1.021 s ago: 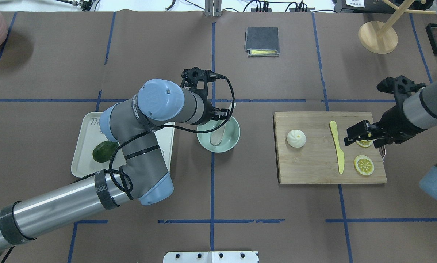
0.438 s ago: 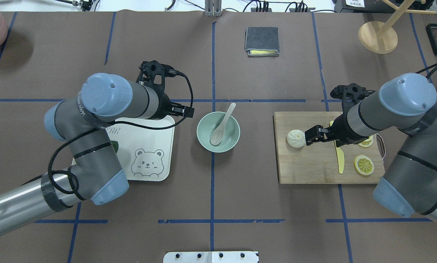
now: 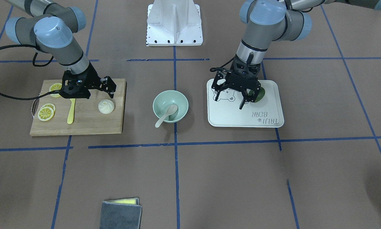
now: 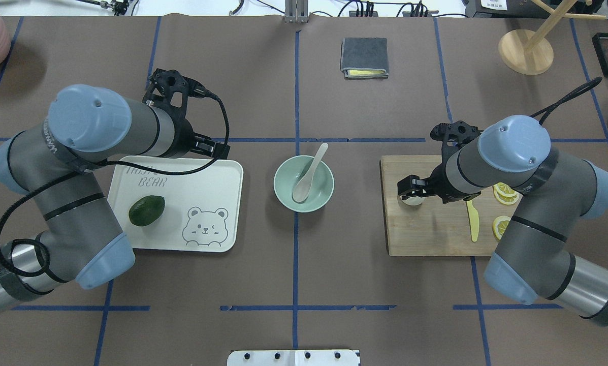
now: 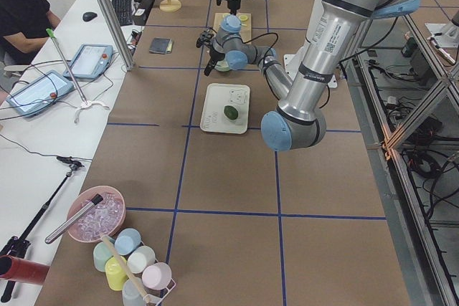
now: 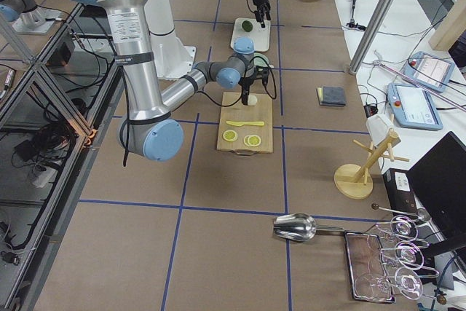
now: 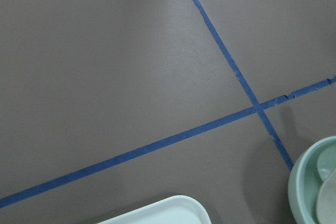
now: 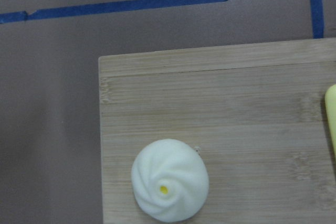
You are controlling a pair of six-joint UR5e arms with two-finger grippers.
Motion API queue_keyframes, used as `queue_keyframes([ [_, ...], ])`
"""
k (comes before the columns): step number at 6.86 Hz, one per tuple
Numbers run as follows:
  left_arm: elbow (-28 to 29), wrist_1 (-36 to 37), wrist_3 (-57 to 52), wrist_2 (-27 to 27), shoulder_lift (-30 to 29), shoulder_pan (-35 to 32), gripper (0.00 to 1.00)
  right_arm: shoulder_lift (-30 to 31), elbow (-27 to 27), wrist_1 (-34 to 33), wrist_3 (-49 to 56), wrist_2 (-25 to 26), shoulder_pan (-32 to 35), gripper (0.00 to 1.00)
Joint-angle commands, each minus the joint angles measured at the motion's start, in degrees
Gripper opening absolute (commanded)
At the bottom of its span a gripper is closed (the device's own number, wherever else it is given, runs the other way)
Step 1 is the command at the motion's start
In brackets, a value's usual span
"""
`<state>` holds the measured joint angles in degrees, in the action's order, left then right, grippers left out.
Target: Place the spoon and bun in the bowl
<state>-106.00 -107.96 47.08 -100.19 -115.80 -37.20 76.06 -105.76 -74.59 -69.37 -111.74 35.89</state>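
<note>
The pale spoon lies in the mint-green bowl, scoop inside and handle over the far rim; it also shows in the front view in the bowl. The white bun sits on the wooden cutting board. My right gripper hangs open just above the bun without touching it; the right wrist view shows the bun free below. My left gripper is open and empty over the white tray, left of the bowl.
An avocado lies on the tray. A yellow knife and lemon slices lie on the board behind my right arm. A folded grey cloth and a wooden stand are at the table's far side.
My left gripper let go of the spoon in the bowl and moved left over the tray. My right gripper moved left across the board to above the bun.
</note>
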Motion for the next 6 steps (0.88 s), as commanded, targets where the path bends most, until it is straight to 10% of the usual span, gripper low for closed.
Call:
queue_keyframes([
  [1, -0.9, 0.5, -0.2, 0.1, 0.6, -0.2, 0.93, -0.5, 0.6, -0.1, -0.3, 3.3, -1.8, 0.97],
  [6, -0.4, 0.5, 0.2, 0.1, 0.7, -0.2, 0.94, -1.5, 2.1, 0.0, 0.4, 6.5, -2.6, 0.78],
])
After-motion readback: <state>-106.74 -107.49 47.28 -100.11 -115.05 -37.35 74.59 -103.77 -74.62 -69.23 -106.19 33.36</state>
